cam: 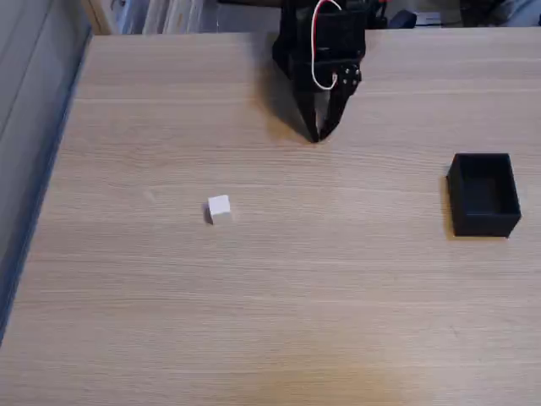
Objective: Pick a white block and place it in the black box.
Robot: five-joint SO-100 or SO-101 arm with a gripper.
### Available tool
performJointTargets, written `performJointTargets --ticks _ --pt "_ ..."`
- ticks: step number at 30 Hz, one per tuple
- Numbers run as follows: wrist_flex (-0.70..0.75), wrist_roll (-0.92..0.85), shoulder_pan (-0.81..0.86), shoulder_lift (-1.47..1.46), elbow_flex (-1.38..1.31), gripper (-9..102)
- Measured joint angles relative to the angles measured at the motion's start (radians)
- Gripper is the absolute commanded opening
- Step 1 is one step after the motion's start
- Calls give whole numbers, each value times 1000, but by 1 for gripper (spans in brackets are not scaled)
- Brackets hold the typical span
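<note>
Gripper point(318, 135): seen in the fixed view at the far edge of the table, pointed down toward the tabletop. The two dark fingers converge to a narrow point, and the tips appear to be together with nothing between them, though the dark parts blur into one another at that spot.
Gripper load: nothing is held.
Arm point(325, 38): black body directly behind the gripper, rising out of the top edge of the picture, with a looped white wire point(316, 68) and a red wire draped over its front.
Shadow: a dim patch is cast on the wood just left of the gripper tips.
White block point(219, 207): lies flat on the table, nearer the camera than the gripper and to its left in the fixed view, well apart from the tips. It stands alone, touched by nothing, with a small shadow on its left side.
Black box point(483, 194): sits on the table to the right of the gripper in the fixed view and nearer the camera, well apart from the tips and close to the right edge of the picture. Its open top faces up, and the inside is dark.
Block and box: set on opposite sides of the gripper, well apart from each other.
Table point(279, 321): pale wood grain, carrying the block, the box and the arm.
</note>
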Motion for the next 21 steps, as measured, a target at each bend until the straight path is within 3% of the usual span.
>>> performJointTargets --ticks 9,16,21 --pt "-11 -77 9 -9 -2 1" --pt "-57 -55 35 -195 -140 7" --pt "-98 -69 98 -373 -265 22"
